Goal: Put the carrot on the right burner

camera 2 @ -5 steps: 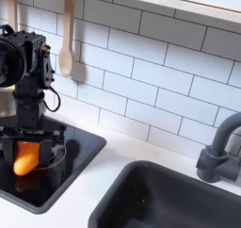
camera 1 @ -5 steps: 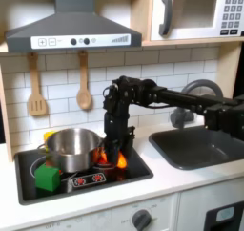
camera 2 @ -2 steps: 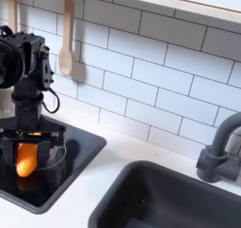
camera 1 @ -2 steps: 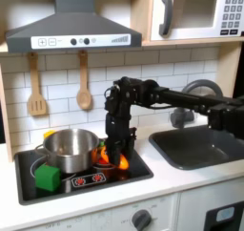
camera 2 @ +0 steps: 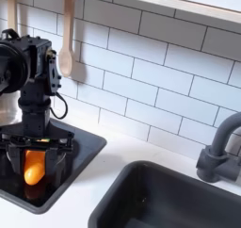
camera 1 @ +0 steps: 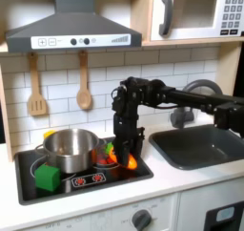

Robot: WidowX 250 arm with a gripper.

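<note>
First exterior view: gripper [camera 1: 125, 159] points down over the stovetop [camera 1: 133, 170], the carrot [camera 1: 130, 162] between its fingers at the first exterior view's right burner, just right of the steel pot [camera 1: 70, 149] and well apart from the green cube [camera 1: 48, 178] — placing step looks near done; only legible writing is "01:30" on the microwave [camera 1: 193, 12] clock. Second exterior view: jaws stand wide either side of the carrot, tip down near the burner surface — cannot tell if it is gripped or resting, so next move likely calls for a straight lift clear.
</note>
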